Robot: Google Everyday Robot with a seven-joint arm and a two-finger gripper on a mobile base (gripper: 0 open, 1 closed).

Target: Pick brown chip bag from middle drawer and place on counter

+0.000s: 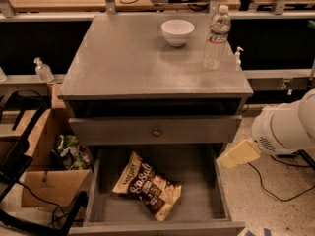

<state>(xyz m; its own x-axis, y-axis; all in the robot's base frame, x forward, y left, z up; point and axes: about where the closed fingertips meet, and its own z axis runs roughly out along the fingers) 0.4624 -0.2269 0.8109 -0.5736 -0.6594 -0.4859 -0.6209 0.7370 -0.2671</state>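
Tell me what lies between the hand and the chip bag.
In the camera view, the hand is at the right wall of the drawer; between it and the chip bag there is only bare drawer floor.

In middle drawer, brown chip bag; gripper beside right wall.

The robot's arm shows as a bulky, rounded white shell, smooth and slightly glossy, its far side cut off by the right edge of the view. Low on the shell, near its left end, sits a small patch of dark dots like a vent grille. From that end projects the gripper, low at the right of the view: a pale cream-yellow, blocky wedge, matte and plain, with no visible markings.
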